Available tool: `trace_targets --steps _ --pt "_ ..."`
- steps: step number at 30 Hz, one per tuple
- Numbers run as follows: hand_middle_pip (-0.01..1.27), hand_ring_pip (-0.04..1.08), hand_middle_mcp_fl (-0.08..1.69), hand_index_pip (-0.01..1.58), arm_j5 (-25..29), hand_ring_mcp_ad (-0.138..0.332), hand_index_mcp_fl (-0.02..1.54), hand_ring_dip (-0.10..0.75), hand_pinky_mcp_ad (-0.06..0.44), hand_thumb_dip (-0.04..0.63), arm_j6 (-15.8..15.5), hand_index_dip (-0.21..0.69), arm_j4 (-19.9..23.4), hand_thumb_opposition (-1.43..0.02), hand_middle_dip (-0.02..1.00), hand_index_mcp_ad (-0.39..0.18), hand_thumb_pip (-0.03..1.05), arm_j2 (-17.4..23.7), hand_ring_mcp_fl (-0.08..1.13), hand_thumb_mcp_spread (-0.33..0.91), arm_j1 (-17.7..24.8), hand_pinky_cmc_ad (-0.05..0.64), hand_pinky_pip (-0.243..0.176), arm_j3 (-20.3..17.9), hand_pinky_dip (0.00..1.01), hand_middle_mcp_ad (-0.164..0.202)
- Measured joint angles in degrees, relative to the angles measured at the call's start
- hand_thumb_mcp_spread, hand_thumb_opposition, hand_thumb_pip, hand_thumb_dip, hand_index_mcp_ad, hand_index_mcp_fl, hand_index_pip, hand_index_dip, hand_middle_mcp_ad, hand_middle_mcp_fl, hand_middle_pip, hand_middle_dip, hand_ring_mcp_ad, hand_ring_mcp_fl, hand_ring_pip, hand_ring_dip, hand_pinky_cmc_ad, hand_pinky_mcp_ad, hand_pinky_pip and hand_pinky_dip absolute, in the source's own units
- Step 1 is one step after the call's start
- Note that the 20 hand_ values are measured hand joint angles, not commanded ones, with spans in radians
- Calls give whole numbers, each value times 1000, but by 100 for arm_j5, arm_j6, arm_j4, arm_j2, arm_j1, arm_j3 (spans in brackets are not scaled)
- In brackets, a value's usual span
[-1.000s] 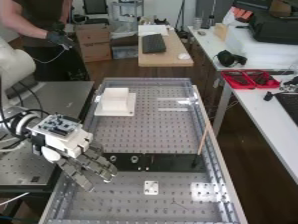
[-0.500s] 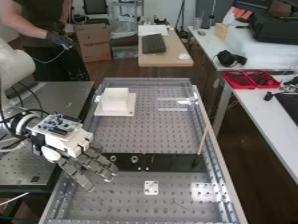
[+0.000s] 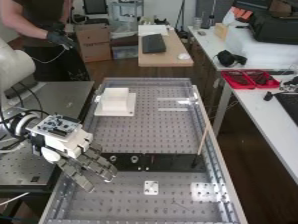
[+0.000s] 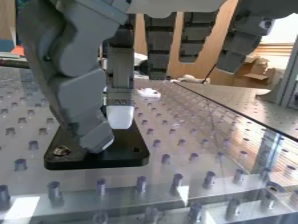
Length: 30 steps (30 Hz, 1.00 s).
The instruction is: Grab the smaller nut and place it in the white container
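In the high view, you have the robot hand (image 3: 98, 166) at the left end of the flat black bar (image 3: 174, 162), fingers extended and close together; your wrist view gives the thumb and one finger angled down over the bar, tips apart. You can log the larger nut (image 3: 113, 158) and the bearing (image 3: 134, 159) on the bar, but you cannot tell the smaller nut's position. Your white container (image 3: 116, 105) sits at the surface's far left, well apart from the robot hand.
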Motion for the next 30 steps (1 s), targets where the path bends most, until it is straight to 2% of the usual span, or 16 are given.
trace_targets --steps 14,15,16,30 --pt "129 101 183 1363 48 108 328 98 265 265 0 375 -73 -904 239 -124 620 -11 0 459 43 316 -10 45 140 54" --pt "129 101 182 1269 51 101 239 98 257 253 -3 361 -73 -897 239 -147 606 -8 0 457 49 316 -10 44 140 54" --pt "129 101 180 1248 53 96 195 98 265 253 -4 340 -72 -899 239 -150 607 -6 0 456 51 314 -10 43 140 54" --pt "129 101 164 1279 77 96 223 98 265 255 16 328 -83 -887 239 -150 646 96 0 459 55 314 -12 -15 140 56"
